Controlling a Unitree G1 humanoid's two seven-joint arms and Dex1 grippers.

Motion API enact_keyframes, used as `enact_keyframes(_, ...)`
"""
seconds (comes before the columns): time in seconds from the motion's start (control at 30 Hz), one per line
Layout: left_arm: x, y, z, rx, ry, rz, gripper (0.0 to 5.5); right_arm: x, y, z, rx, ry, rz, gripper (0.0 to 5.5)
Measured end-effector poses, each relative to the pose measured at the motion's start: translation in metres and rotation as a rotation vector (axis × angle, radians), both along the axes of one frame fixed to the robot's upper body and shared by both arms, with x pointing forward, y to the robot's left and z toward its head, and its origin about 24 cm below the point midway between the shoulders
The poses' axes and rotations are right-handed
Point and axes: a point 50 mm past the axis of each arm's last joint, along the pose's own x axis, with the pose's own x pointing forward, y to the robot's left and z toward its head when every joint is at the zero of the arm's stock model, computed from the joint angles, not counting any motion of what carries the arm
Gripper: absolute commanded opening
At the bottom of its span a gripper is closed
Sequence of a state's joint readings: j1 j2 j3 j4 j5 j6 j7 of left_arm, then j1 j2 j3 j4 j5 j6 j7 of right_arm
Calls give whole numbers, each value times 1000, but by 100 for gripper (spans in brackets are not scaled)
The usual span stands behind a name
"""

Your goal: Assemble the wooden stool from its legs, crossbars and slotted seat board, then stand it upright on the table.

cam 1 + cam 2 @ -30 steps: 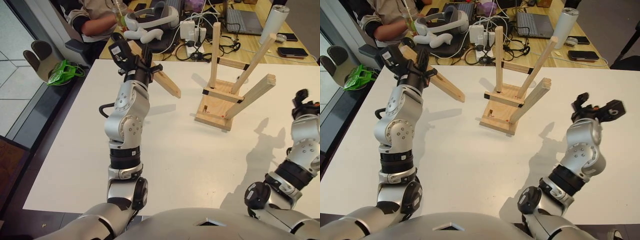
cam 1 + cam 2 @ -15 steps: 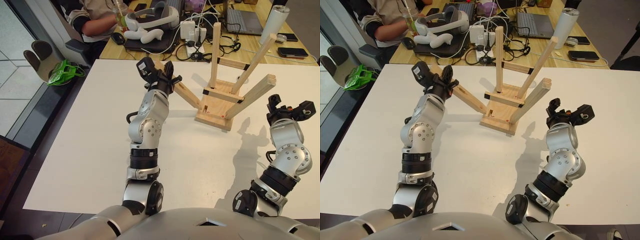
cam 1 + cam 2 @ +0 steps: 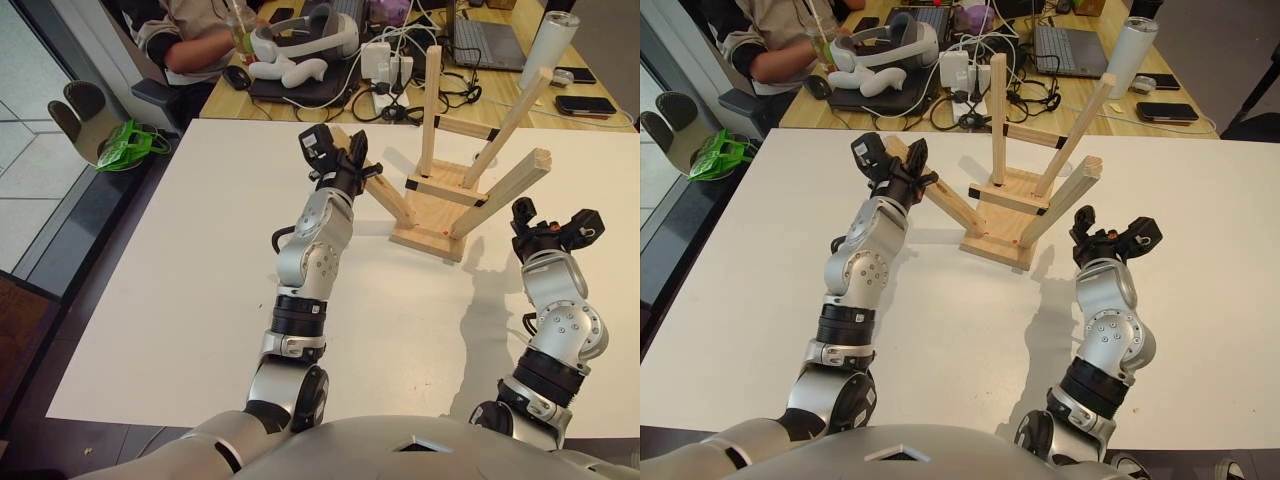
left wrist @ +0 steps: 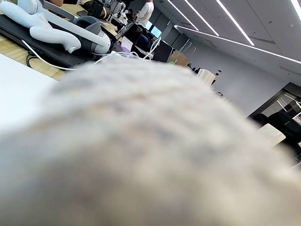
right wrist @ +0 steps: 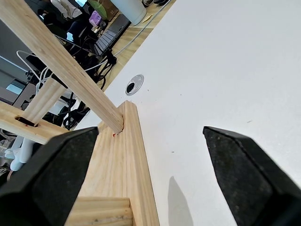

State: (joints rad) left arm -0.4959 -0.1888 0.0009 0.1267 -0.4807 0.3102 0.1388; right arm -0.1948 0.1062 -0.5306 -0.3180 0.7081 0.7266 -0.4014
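Observation:
The part-built stool lies upside down at the far middle of the white table [image 3: 150,280], its seat board [image 3: 428,236] flat on the top. Three legs [image 3: 430,100] rise from the board, joined by crossbars [image 3: 447,190]. My left gripper [image 3: 338,162] is shut on a fourth wooden leg [image 3: 395,197], which slants down until its far end meets the board's near left corner. In the left wrist view, that blurred wood [image 4: 141,155] sits right against the camera. Just right of the stool, my right gripper [image 3: 551,226] hangs open; between its fingers [image 5: 51,169] I see the board [image 5: 117,179].
Behind the table's far edge stands a cluttered desk with a white headset [image 3: 300,45], cables, a laptop [image 3: 485,40], a steel tumbler [image 3: 550,40] and a phone. A person sits at its left end. A green bag [image 3: 125,145] lies left of the table.
My left arm has swung right, carrying the leg from the far left down to the seat board. My right gripper has moved left, closer to the stool.

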Motion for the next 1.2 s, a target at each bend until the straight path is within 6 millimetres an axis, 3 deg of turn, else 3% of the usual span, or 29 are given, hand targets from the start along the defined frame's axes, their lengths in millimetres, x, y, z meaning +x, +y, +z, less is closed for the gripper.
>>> enact_keyframes(0.33,5,-10,3,116,-81,-45,99,-1,5,-3,-4,8,29,415)
enact_keyframes(0.6,-3,-44,22,435,-189,-248,99,-1,11,3,-58,-39,72,415)
enact_keyframes(0.87,-12,-38,27,475,-151,-275,99,-3,12,3,-94,-48,69,415)
enact_keyframes(1.2,-19,-16,27,461,-57,-204,99,-1,18,12,-172,-91,110,415)
